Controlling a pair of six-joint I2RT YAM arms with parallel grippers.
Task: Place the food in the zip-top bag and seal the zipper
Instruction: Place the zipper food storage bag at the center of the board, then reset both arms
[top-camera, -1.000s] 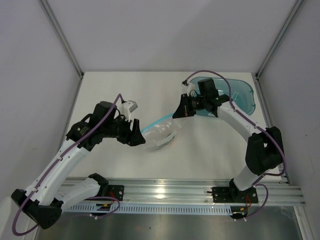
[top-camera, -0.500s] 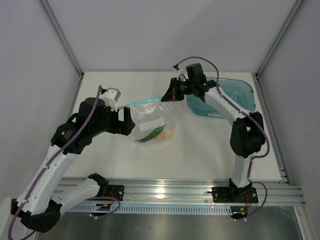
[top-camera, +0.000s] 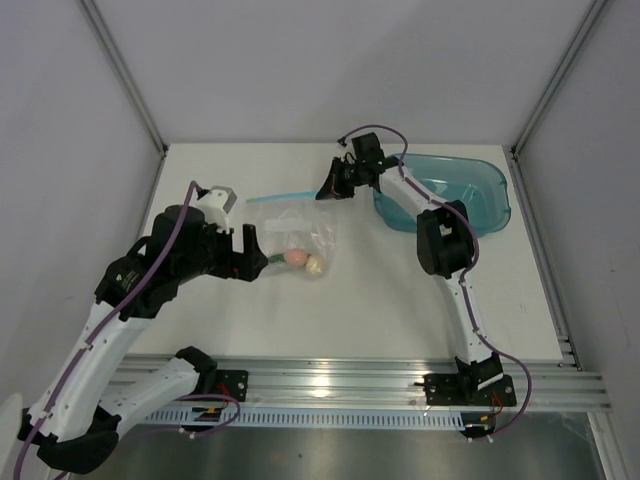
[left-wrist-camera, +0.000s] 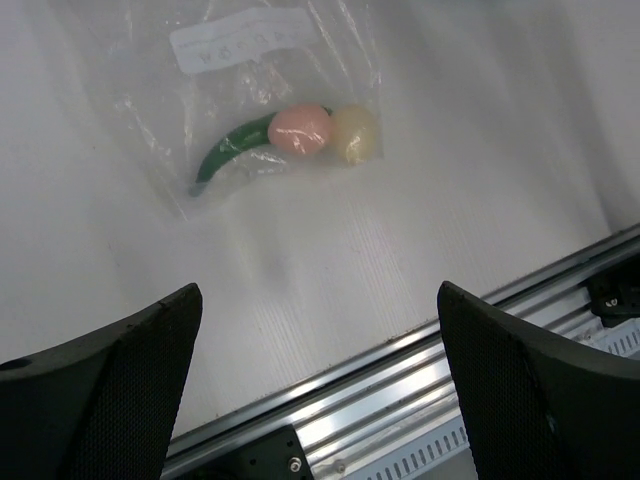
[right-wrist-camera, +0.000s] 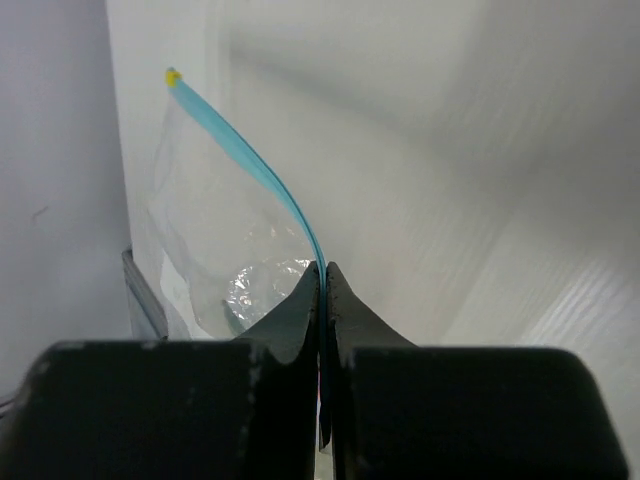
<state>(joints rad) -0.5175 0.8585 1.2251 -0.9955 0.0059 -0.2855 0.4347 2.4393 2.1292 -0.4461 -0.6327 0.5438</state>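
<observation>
— Reading anything on the white label (left-wrist-camera: 240, 42) of the clear crinkly plastic bag (left-wrist-camera: 250, 95)?
— Too blurred. Peach-pink egg (left-wrist-camera: 298, 130), cream ball (left-wrist-camera: 355, 135) and green cucumber piece (left-wrist-camera: 232, 152) lie inside. Right gripper (right-wrist-camera: 323, 290) pinches the light blue zipper strip (right-wrist-camera: 255, 170); left gripper (left-wrist-camera: 318, 300) gapes wide, empty.

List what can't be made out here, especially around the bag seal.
- Whether the zipper is sealed: it is edge-on in the right wrist view, with its near end covered by the right fingers, and too small in the top view.
- Print on the bag label: blurred, left wrist view.
- One end of the green piece: behind the pink piece, left wrist view.
- The tub left rim: partly hidden by the right arm, top view.
</observation>
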